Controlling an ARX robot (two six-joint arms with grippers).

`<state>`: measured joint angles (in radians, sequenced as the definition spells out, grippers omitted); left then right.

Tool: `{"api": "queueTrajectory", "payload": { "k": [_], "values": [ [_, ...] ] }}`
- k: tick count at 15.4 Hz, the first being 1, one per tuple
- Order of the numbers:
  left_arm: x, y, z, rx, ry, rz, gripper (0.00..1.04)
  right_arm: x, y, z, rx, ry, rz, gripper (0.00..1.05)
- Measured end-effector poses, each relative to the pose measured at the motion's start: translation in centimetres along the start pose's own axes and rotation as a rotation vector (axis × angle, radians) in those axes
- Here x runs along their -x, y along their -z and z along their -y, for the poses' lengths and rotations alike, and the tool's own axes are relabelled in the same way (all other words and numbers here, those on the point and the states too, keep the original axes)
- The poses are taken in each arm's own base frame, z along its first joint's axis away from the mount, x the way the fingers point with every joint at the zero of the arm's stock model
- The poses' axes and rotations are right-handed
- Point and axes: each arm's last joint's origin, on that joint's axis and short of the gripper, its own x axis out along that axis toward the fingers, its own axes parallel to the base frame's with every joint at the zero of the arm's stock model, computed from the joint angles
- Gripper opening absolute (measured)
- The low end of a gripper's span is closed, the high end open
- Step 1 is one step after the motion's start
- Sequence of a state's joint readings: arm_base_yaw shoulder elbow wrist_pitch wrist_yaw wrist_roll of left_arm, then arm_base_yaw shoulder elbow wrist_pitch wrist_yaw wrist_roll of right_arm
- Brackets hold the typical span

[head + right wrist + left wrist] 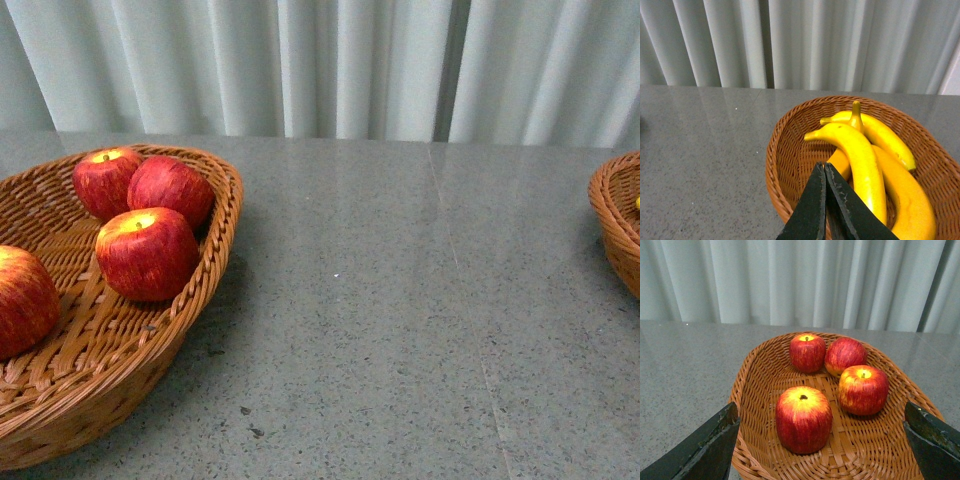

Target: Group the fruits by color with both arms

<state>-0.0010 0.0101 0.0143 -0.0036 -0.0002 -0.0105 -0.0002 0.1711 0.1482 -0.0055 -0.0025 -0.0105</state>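
Observation:
Several red apples with yellow tops lie in a wicker basket [205, 265] at the left; one apple [147, 253] sits mid-basket. In the left wrist view the nearest apple [803, 419] lies in that basket [747, 390] between the wide-apart fingers of my open left gripper [822, 440], which is empty. In the right wrist view my right gripper [824, 167] is shut and empty above the near rim of a second wicker basket [785, 150] holding bright-yellow bananas [860, 160]. Neither gripper shows in the front view.
The second basket's edge [612, 225] shows at the far right of the front view. A grey speckled table [400, 300] lies between the baskets. White curtains [330, 65] hang behind.

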Motion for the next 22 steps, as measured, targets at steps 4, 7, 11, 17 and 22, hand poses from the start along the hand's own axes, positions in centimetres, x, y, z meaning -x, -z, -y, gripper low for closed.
{"api": "queueTrajectory", "payload": {
  "k": [4, 7, 11, 17, 22],
  "values": [
    [0.0, 0.0, 0.0, 0.000, 0.000, 0.000, 0.98, 0.5, 1.2, 0.0, 0.000, 0.000, 0.031, 0.02],
    [0.0, 0.0, 0.0, 0.000, 0.000, 0.000, 0.98, 0.4, 2.0, 0.0, 0.000, 0.000, 0.025, 0.02],
    [0.0, 0.0, 0.0, 0.000, 0.000, 0.000, 0.98, 0.5, 2.9, 0.0, 0.000, 0.001, 0.039, 0.02],
    [0.0, 0.0, 0.0, 0.000, 0.000, 0.000, 0.98, 0.5, 3.3, 0.0, -0.003, 0.001, 0.032, 0.02],
    [0.0, 0.0, 0.0, 0.000, 0.000, 0.000, 0.98, 0.5, 3.3, 0.0, -0.003, 0.001, 0.032, 0.56]
  ]
}}
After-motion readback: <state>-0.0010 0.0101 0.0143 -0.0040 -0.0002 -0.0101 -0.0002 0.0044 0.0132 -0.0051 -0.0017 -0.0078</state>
